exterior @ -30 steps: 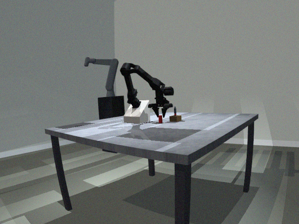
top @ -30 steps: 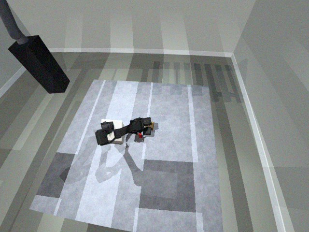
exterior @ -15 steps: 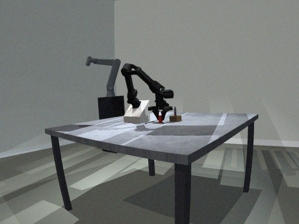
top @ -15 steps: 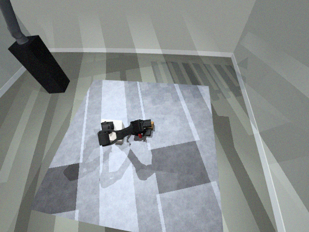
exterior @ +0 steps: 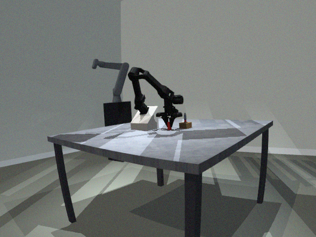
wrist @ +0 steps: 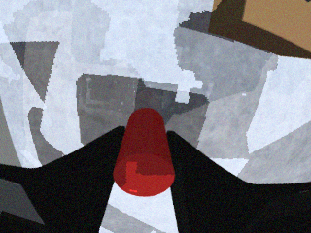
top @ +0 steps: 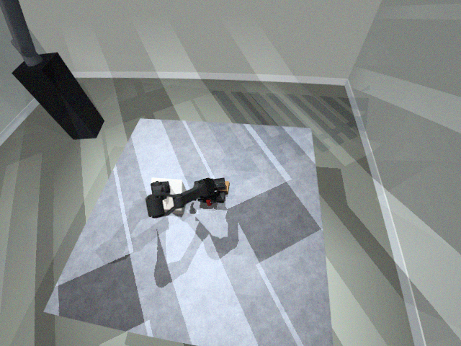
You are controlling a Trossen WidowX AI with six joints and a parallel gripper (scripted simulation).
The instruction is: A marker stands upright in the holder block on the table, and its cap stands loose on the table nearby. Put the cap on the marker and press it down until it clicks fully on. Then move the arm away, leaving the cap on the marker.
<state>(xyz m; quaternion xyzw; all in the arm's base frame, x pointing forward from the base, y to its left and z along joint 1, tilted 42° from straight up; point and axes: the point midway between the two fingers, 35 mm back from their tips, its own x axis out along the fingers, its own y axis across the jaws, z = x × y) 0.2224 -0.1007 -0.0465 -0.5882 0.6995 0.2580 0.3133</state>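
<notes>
The red cap [top: 209, 202] [exterior: 169, 126] [wrist: 144, 152] is upright between the fingers of my gripper [exterior: 169, 124] [wrist: 146, 135], which points down and is shut on it. The cap's lower end is at or just above the table [top: 201, 298] [exterior: 127, 147]; I cannot tell whether it touches. The marker [exterior: 185, 117] stands upright in the holder block [top: 227, 192] [exterior: 184, 125] [wrist: 277, 26], its grey upper part uncovered above a red part. The block is to the right of my gripper in the exterior view. The arm hides the marker in the top view, and the wrist view does not show it.
My arm's white wedge-shaped base [top: 176, 184] [exterior: 143, 125] stands to the left of the gripper. A grey arm [top: 22, 33] [exterior: 119, 81] on a black pedestal [top: 61, 94] [exterior: 117, 113] stands beyond the table's edge.
</notes>
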